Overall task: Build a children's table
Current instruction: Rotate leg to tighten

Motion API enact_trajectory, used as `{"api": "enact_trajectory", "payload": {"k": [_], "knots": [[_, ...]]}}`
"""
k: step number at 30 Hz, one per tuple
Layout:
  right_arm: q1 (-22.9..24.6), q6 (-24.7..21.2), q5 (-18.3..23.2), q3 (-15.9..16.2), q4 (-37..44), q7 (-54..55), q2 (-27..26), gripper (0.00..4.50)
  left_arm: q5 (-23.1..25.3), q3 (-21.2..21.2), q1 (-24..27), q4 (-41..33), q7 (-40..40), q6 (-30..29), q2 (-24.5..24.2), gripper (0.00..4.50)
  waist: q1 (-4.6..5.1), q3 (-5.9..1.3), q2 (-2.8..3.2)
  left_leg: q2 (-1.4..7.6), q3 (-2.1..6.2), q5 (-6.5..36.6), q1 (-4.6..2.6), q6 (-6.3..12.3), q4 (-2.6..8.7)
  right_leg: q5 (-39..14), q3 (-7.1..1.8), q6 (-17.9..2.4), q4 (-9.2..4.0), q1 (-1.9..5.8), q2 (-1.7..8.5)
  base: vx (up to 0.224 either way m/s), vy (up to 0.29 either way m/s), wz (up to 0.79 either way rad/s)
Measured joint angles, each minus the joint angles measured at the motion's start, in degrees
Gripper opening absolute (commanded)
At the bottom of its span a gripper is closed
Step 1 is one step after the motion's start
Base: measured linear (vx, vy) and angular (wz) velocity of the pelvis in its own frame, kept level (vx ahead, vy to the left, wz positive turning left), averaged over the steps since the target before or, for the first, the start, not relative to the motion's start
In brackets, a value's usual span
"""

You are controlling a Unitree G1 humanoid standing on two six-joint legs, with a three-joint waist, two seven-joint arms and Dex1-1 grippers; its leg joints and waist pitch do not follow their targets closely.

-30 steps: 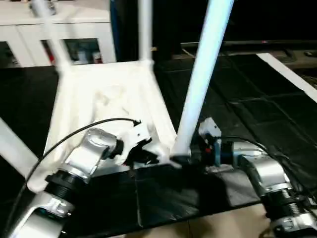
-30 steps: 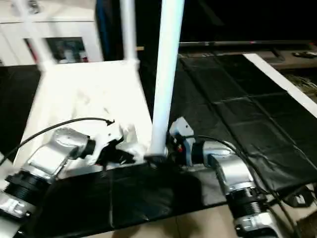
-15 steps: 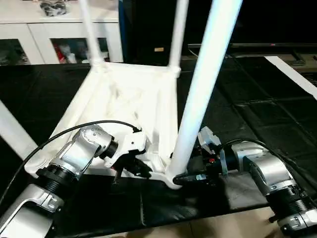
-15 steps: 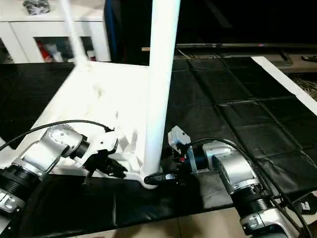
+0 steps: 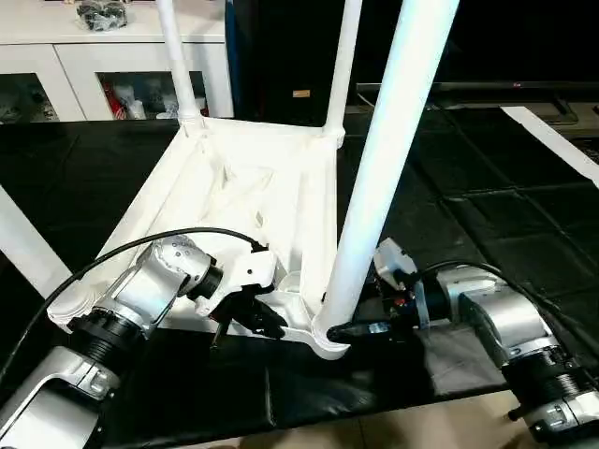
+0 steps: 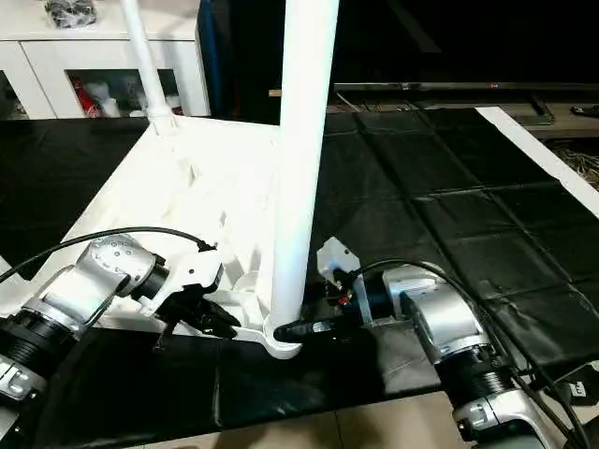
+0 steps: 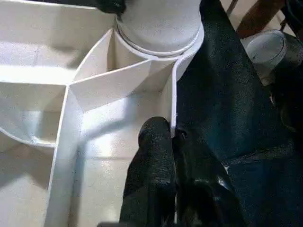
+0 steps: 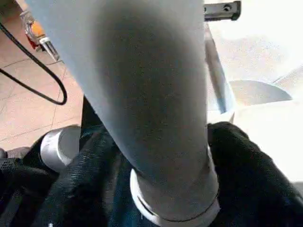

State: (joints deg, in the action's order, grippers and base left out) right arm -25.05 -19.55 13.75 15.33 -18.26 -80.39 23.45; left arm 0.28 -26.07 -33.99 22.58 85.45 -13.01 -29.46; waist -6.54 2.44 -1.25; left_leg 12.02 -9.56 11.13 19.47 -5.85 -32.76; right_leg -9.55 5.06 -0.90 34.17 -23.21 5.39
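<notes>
The tabletop (image 5: 243, 201) lies upside down on the black-covered table. Three legs stand in its sockets, and a fourth (image 5: 23, 248) shows at its left corner. My left claw (image 7: 173, 142) is pinched on the near rim. My right claw (image 5: 360, 329) straddles the near-right leg (image 5: 388, 168) at its base, grip uncertain. I judge only seating remains.

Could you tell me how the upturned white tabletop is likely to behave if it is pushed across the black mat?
The tabletop looks stiff: its underside is ribbed. It is probably light, being thin-walled plastic, and may slide on the black mat. With the tall legs standing up from its corners, a push high on one might tip it.
</notes>
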Motion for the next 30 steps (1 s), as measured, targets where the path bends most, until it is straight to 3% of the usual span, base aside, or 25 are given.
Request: {"api": "enact_trajectory", "payload": {"k": [8, 12, 17, 19, 21, 27, 29, 30], "knots": [[1.5, -0.4, 0.2, -1.0, 1.5, 1.8, -0.9, 2.21, -0.1, 0.4, 0.0, 0.3, -0.8, -0.4, 0.6, 0.0, -0.04, 0.0, 0.01, 0.01, 0.0, 0.0, -0.07, 0.0, -0.02, 0.0, 0.0, 0.0, 0.01, 0.08, 0.0, 0.0, 0.0, 0.0], [3.1, -0.4, -0.3, -2.7, 1.9, 7.4, -3.2, 2.14, 0.0, 2.1, 0.0, 1.7, -3.8, -3.3, 2.0, 0.0, 0.22, -0.02, 0.04, 0.01, -0.02, 0.0, -0.48, -0.07, -0.02, -0.1, -0.03, 0.1, 0.03, 0.4, -0.01, 0.0, 0.0, 0.0], [2.8, -1.4, -3.7, -7.8, 0.1, 24.8, -9.2, 2.04, 1.2, 6.8, -0.1, 4.1, -16.1, -10.3, 8.2, 0.0, 1.92, -0.14, 0.22, -0.07, 0.02, -0.1, -0.58, -0.21, -0.08, -0.1, -0.04, 0.2, -0.1, 0.41, -0.01, -0.031, 0.003, -0.03], [1.6, -2.8, -5.2, -9.6, -0.9, 32.3, -11.3, 2.01, 1.2, 8.5, -0.1, 4.2, -21.6, -13.7, 11.7, 0.0, 3.22, -0.14, 0.22, -0.13, 0.27, -0.1, -0.47, -0.21, -0.24, -0.1, 0.36, 0.2, -0.4, 0.4, -0.02, 0.0, 0.0, 0.0], [0.3, -3.9, -6.1, -10.9, -2.2, 37.4, -13.3, 1.98, 1.1, 9.9, -0.1, 4.2, -25.5, -16.2, 14.1, 0.0, 3.82, -0.16, 0.25, -0.13, 0.59, -0.1, -0.41, -0.21, -0.19, -0.1, 0.66, 0.2, -0.85, 0.43, -0.08, 0.0, 0.0, 0.0], [-2.0, -5.2, -7.7, -12.8, -4.3, 46.8, -17.1, 1.98, 1.0, 12.6, -0.1, 4.1, -33.5, -19.6, 18.3, 0.0, 4.46, -0.16, 0.27, -0.12, 0.79, -0.1, -0.31, -0.2, -0.17, -0.1, 0.77, 0.2, -1.12, 0.47, -0.1, 0.0, 0.0, 0.0], [-2.2, -5.0, -7.9, -12.9, -4.5, 47.6, -17.5, 2.53, 1.0, 12.8, -0.1, 4.0, -34.0, -20.0, 18.5, 0.0, 4.59, -0.16, 0.27, -0.12, 0.8, -0.1, -0.32, -0.19, -0.16, -0.1, 0.76, 0.2, -1.11, 0.49, -0.1, 0.0, 0.0, 0.0], [-2.3, -4.6, -8.4, -13.1, -4.8, 48.2, -17.9, 2.53, 1.1, 12.9, -0.1, 3.5, -34.7, -20.6, 18.8, 0.0, 4.62, -0.16, 0.27, -0.11, 0.81, -0.1, -0.31, -0.19, -0.15, -0.1, 0.76, 0.2, -1.11, 0.47, -0.1, 0.0, 0.0, 0.0]]}}
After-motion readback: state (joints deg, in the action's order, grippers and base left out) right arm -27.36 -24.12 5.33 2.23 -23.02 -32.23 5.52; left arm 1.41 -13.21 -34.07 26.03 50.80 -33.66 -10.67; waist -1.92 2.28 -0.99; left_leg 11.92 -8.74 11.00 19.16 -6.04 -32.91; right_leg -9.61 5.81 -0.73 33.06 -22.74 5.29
